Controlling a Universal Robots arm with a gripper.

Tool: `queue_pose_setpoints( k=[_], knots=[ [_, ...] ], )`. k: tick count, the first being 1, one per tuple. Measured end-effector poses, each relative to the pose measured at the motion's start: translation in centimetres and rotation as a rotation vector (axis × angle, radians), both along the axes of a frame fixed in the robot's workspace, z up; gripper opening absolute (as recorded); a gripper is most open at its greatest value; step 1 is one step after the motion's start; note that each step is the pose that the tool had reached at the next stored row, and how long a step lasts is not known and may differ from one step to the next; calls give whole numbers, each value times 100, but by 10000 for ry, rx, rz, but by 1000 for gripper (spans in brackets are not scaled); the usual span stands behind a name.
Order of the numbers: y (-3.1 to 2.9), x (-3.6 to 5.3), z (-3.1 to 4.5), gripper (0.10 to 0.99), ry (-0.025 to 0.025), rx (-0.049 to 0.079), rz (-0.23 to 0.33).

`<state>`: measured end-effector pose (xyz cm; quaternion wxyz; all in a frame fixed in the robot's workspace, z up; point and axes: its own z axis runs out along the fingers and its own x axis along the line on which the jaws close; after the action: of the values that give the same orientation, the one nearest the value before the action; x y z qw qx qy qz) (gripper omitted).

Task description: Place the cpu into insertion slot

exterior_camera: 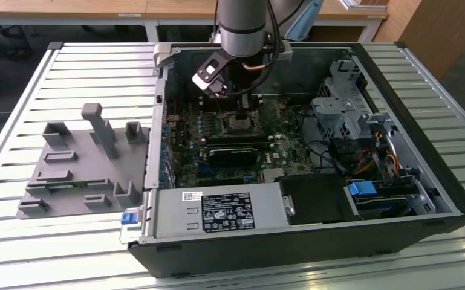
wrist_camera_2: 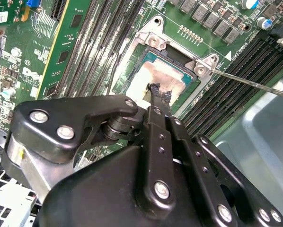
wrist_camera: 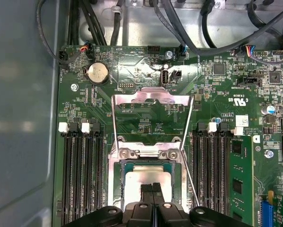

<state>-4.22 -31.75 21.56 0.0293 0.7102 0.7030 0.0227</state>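
Hand (wrist_camera_2: 158,91) closed, tips on cpu (wrist_camera_2: 172,74)

A grey fixture (exterior_camera: 79,169) lies on the slatted table (exterior_camera: 14,90) beside the open computer case (exterior_camera: 297,248).

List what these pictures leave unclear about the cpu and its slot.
- Near edge of the cpu: covered by the gripper in both wrist views, so full seating is unclear.
- Fingertip contact with the cpu: cannot tell, second wrist view.
- The insertion slot: too small in the exterior view to judge its contents.
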Motion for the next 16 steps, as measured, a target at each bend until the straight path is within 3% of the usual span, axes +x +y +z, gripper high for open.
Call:
queue_pose_setpoints(
  k=[16],
  knots=[
    [0, 0, 46, 114, 1, 0, 0]
  ],
)
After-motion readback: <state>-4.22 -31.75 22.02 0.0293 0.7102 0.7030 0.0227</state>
